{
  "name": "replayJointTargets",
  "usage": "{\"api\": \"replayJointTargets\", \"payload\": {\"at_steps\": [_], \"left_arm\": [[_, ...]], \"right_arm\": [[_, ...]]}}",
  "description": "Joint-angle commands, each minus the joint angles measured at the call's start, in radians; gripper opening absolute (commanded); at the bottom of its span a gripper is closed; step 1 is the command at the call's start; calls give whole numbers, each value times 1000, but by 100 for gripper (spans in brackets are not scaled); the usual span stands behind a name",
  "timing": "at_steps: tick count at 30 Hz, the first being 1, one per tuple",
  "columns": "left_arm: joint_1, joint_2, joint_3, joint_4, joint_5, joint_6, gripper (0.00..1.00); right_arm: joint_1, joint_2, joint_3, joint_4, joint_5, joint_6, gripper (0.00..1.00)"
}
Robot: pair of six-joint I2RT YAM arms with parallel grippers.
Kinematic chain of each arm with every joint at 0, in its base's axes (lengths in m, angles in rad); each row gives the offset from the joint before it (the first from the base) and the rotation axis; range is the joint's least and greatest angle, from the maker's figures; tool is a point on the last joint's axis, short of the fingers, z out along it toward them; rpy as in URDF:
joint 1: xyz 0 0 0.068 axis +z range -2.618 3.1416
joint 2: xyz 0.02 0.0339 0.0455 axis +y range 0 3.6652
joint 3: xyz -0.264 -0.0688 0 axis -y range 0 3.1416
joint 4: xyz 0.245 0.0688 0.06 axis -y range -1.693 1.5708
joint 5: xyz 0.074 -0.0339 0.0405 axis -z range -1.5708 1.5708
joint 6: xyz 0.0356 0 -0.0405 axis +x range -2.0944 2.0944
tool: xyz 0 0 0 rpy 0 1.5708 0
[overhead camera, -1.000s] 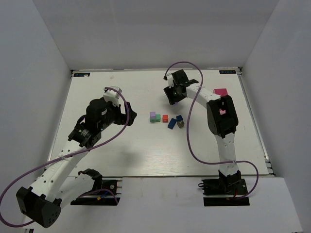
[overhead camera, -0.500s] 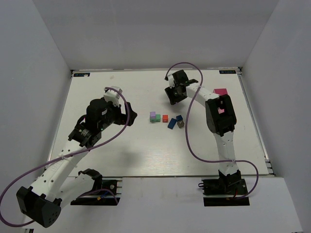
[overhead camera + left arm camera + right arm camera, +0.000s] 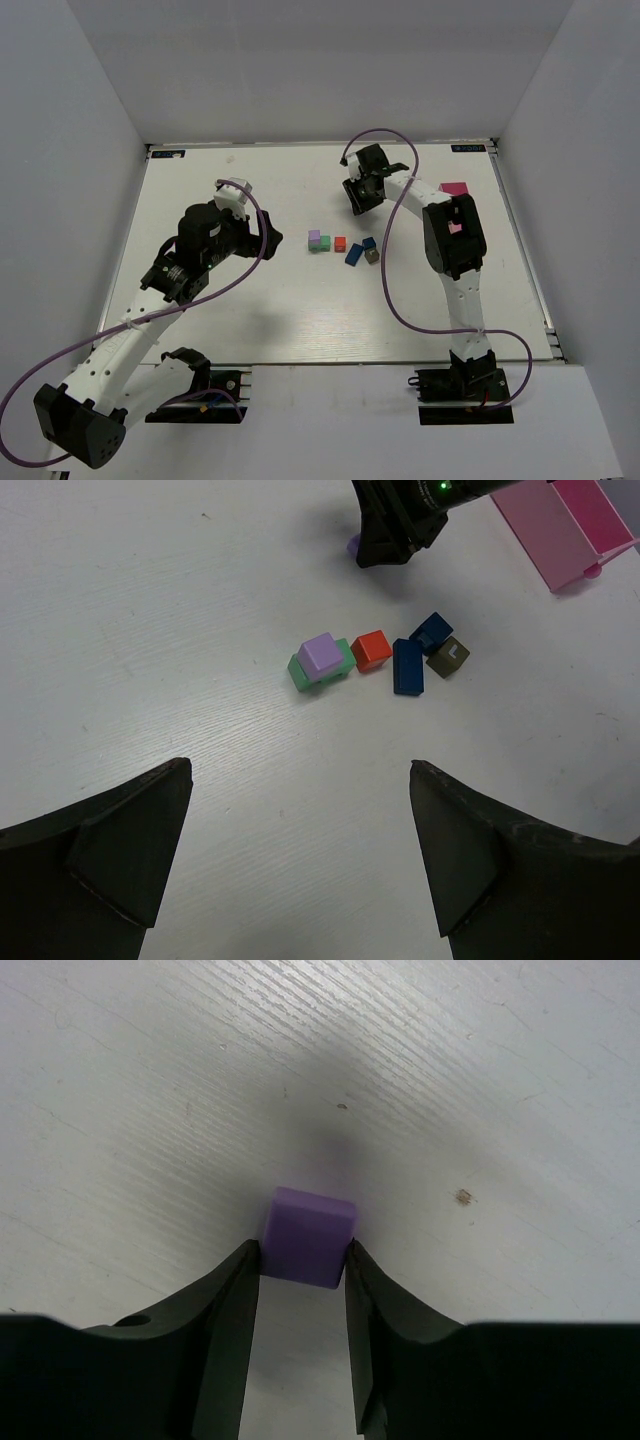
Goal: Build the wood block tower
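A cluster of wood blocks lies mid-table: a lilac cube [image 3: 314,236] on a green block [image 3: 322,244], a red cube [image 3: 340,243], a blue brick [image 3: 354,254], a blue cube [image 3: 368,243] and a grey cube [image 3: 373,256]. They also show in the left wrist view, lilac cube [image 3: 322,654] and red cube [image 3: 371,649] among them. My right gripper [image 3: 300,1255] is shut on a purple block [image 3: 308,1235] at the table surface, behind the cluster [image 3: 354,207]. My left gripper [image 3: 300,780] is open and empty, left of the cluster [image 3: 272,240].
A pink box [image 3: 454,189] lies at the back right, beside the right arm; it also shows in the left wrist view [image 3: 570,525]. White walls enclose the table on three sides.
The right gripper has moved down slightly and closed on the purple block. The left arm and the blocks have not moved.
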Motion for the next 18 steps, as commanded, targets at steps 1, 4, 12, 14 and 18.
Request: {"api": "replayJointTargets", "payload": {"at_steps": [1, 4, 12, 14, 18], "left_arm": [[2, -5, -4, 7, 9, 2, 99], [2, -5, -13, 7, -1, 2, 99], [2, 15, -13, 38, 21, 40, 99], [2, 29, -22, 50, 30, 51, 99], [2, 62, 4, 68, 71, 31, 99]], "right_arm": [[-7, 3, 36, -15, -25, -2, 39], [-4, -26, 24, -15, -28, -22, 31], [-6, -282, -163, 16, -148, -193, 16], [-1, -351, -222, 15, -224, -272, 15], [4, -463, -291, -79, -387, -416, 16]]}}
